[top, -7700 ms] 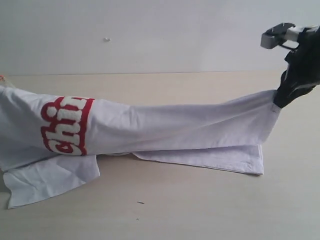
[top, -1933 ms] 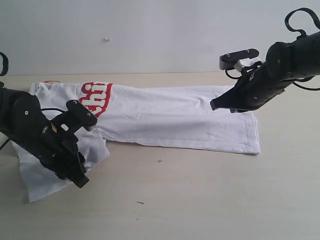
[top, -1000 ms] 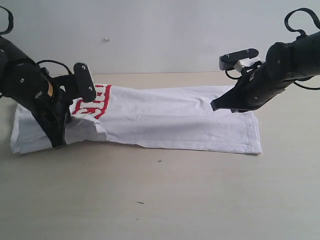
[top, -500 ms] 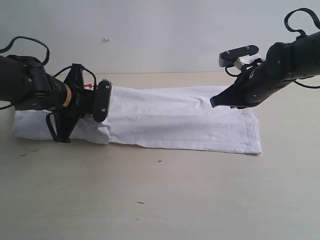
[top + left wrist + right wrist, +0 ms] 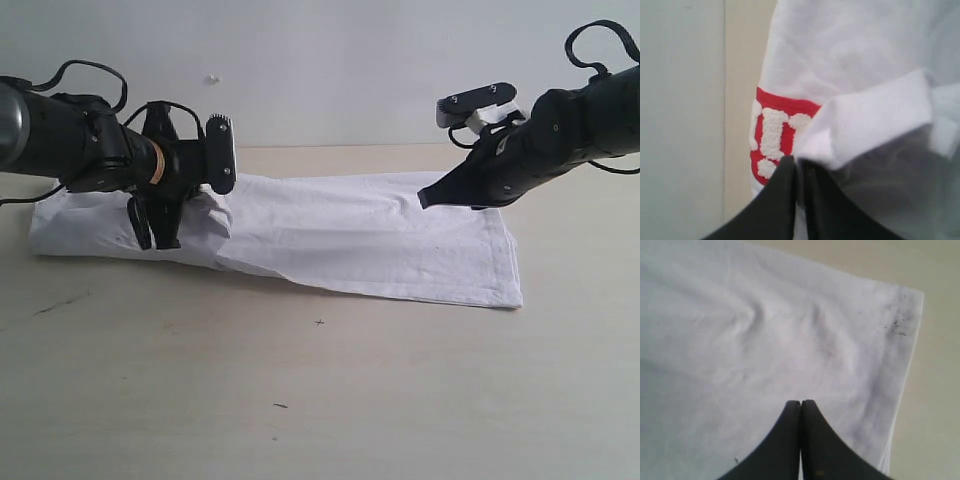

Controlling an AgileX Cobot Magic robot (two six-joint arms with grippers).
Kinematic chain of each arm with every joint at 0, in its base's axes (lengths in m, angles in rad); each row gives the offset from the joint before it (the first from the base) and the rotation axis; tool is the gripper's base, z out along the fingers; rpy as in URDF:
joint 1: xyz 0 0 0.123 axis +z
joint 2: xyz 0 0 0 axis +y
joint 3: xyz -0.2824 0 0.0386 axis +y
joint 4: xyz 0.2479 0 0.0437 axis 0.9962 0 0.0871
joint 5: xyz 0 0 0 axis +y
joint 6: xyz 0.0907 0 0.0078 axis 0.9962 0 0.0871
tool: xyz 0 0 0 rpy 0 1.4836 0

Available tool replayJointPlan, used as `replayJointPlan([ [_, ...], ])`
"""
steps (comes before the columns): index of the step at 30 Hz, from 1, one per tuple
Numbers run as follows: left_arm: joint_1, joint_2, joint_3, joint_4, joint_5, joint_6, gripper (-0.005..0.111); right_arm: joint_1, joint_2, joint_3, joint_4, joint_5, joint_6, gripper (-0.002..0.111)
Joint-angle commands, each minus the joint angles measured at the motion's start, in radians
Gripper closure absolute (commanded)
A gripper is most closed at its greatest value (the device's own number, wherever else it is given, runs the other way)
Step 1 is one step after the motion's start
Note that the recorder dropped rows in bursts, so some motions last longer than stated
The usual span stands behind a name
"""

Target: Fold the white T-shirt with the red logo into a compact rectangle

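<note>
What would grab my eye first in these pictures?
A white T-shirt lies folded into a long strip across the tan table. The left gripper pinches a fold at its left end, beside the fuzzy red logo; the right gripper hangs shut over the other end.

White tee (image 5: 380, 235), red+wht logo (image 5: 771, 145)
</note>
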Motion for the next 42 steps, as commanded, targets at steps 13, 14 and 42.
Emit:
replayJointPlan([
  [13, 0.033, 0.001, -0.013, 0.002, 0.002, -0.163, 0.065, -0.001, -0.003, 0.004, -0.012, -0.018, -0.002, 0.108],
  [14, 0.033, 0.001, -0.013, 0.002, 0.012, -0.191, 0.065, -0.001, -0.003, 0.004, -0.012, -0.018, -0.002, 0.108],
  [42, 0.031, 0.04, -0.027, -0.071, 0.037, -0.418, 0.063, -0.001, -0.003, 0.004, -0.012, -0.022, -0.002, 0.108],
])
